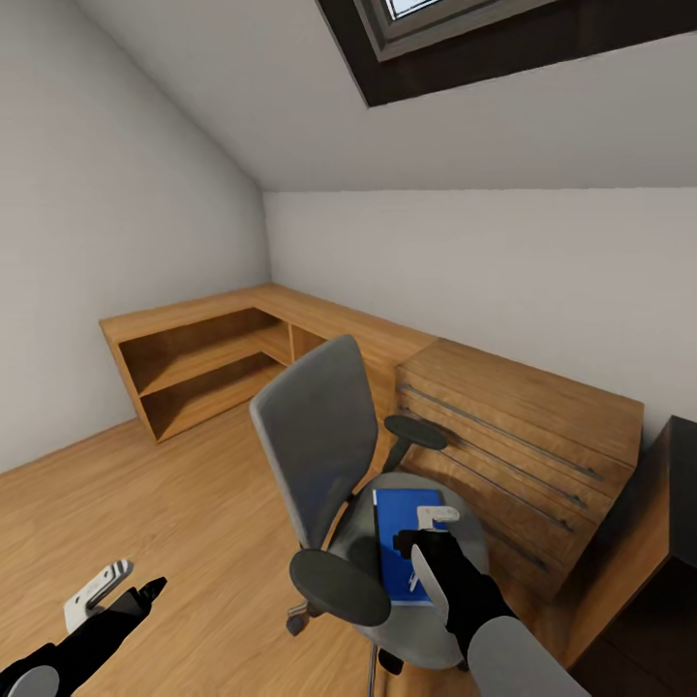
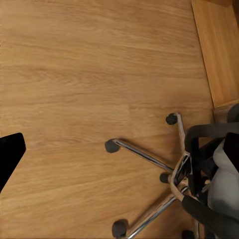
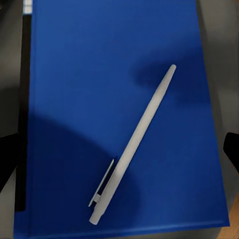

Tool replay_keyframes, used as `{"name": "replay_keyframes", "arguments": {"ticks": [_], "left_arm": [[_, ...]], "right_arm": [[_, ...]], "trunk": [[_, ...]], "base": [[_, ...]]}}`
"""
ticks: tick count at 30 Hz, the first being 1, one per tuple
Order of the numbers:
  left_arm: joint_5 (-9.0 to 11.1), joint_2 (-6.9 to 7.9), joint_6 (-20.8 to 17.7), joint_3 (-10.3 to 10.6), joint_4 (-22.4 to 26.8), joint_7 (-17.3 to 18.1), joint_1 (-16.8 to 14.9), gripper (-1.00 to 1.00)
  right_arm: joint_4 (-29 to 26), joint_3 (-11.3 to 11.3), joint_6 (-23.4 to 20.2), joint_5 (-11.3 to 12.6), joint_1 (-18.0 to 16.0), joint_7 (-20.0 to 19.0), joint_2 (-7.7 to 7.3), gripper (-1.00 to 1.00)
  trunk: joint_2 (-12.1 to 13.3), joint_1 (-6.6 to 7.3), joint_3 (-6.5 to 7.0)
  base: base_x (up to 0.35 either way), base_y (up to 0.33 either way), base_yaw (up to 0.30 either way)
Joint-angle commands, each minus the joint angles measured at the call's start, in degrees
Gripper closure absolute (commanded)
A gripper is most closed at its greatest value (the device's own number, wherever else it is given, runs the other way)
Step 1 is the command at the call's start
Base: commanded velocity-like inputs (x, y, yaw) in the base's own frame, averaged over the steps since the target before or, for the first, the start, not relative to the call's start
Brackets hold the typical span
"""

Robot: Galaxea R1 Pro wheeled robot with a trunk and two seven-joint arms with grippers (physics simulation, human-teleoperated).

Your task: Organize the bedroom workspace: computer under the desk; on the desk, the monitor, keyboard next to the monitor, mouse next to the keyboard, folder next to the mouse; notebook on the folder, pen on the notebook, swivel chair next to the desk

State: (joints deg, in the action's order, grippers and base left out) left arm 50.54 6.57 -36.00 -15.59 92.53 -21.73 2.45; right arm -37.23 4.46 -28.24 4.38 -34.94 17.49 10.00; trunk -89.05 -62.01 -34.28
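Observation:
A grey swivel chair (image 1: 319, 445) stands in the middle of the head view. On its seat lies a blue folder (image 1: 397, 542) (image 3: 119, 74), and a white pen (image 3: 134, 144) rests slantwise on the cover. A thin black strip runs along the folder's spine. My right gripper (image 1: 428, 544) (image 3: 119, 149) hovers open just above the folder, its dark fingers (image 3: 232, 149) on either side of the pen and not touching it. My left gripper (image 1: 124, 592) is open and empty, high over the floor left of the chair.
A wooden dresser (image 1: 523, 436) stands right behind the chair, and a low corner shelf unit (image 1: 203, 358) runs along the far walls. A dark piece of furniture (image 1: 678, 503) is at the right edge. The chair's chrome wheeled base (image 2: 154, 184) spreads over the wood floor (image 2: 74, 74).

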Motion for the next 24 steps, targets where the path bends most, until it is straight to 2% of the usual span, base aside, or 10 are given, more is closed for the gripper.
{"name": "replay_keyframes", "arguments": {"ticks": [1,7,14,20,24], "left_arm": [[0.6,0.02,-0.1,-0.1,0.1,-0.5,0.0,-1.0],[0.6,0.02,-0.1,-0.3,0.1,-0.5,0.0,-1.0],[0.6,0.02,-0.1,-0.3,0.1,-0.5,0.0,-1.0],[0.6,0.02,-0.1,-0.3,0.1,-0.5,0.0,-1.0],[0.6,0.02,-0.1,-0.3,0.1,-0.5,0.0,-1.0]], "right_arm": [[-0.1,0.1,-0.4,0.5,0.0,0.5,0.0,-1.0],[-0.1,-2.1,-3.1,0.5,-0.1,0.4,0.0,-1.0],[-0.1,-2.4,-3.9,0.5,-0.1,0.4,0.0,-1.0],[0.0,-2.4,-4.3,0.5,-0.1,0.4,0.0,-1.0],[-0.1,-2.4,-4.4,0.5,-0.1,0.4,0.0,-1.0]], "trunk": [[-0.4,-0.23,-0.23],[-2.9,-1.55,-1.31],[-5.7,-3.08,-2.57],[-5.7,-3.08,-2.57],[-7.3,-3.96,-3.28]], "base": [[0.0,0.0,0.0],[0.0,0.0,0.0],[0.0,0.0,0.0],[0.0,0.0,0.0],[0.0,0.0,0.0]]}}
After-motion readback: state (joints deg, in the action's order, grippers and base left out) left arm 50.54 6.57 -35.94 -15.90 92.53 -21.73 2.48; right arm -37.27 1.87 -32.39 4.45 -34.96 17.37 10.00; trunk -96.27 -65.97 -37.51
